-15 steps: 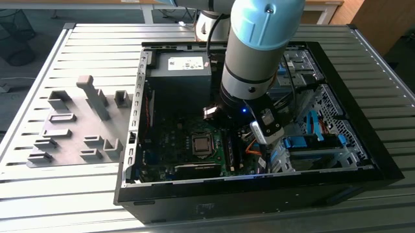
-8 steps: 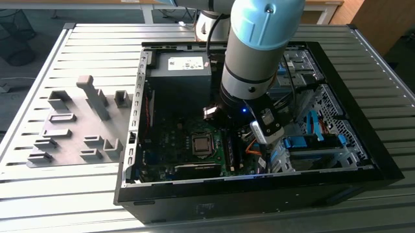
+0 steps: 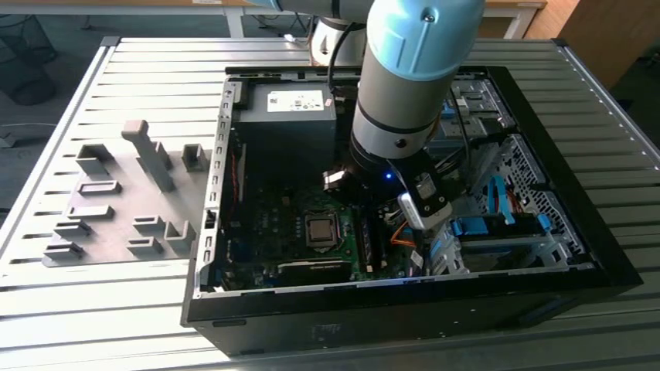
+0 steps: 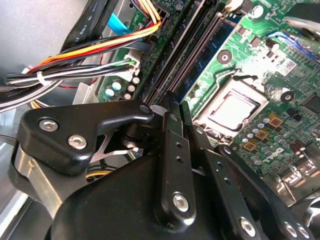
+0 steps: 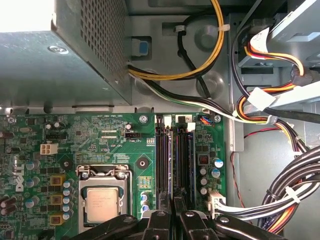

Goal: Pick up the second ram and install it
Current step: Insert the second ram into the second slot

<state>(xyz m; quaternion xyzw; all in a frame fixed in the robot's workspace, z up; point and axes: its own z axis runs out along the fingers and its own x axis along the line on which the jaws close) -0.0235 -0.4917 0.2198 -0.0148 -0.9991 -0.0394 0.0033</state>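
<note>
A white sticker [image 3: 297, 100] sits on the grey metal power supply box [image 3: 286, 116] at about 10 to 11 o'clock inside the open black computer case [image 3: 413, 305]; its print is too fine to make out. The case lies on a ribbed grey metal table [image 3: 154, 77], with a grey fixture plate of moulded holders [image 3: 119, 197] at 9 o'clock from it. A floor and desk legs lie beyond the table.

The black gripper [image 4: 175, 117] has its fingers [image 4: 172, 145] drawn nearly together, pinching what seems to be the edge of the thin blue ram stick [image 4: 210, 55], standing on edge in the black memory slots [image 5: 172, 165]. In the first wrist view the gripper [image 5: 172, 207] sits at the 6 o'clock end of those slots, with the silver processor socket [image 5: 102, 200] at 9 o'clock from them on the green motherboard [image 5: 100, 135]. Bundled yellow, orange and black cables [image 5: 280, 200] run at 3 o'clock.
</note>
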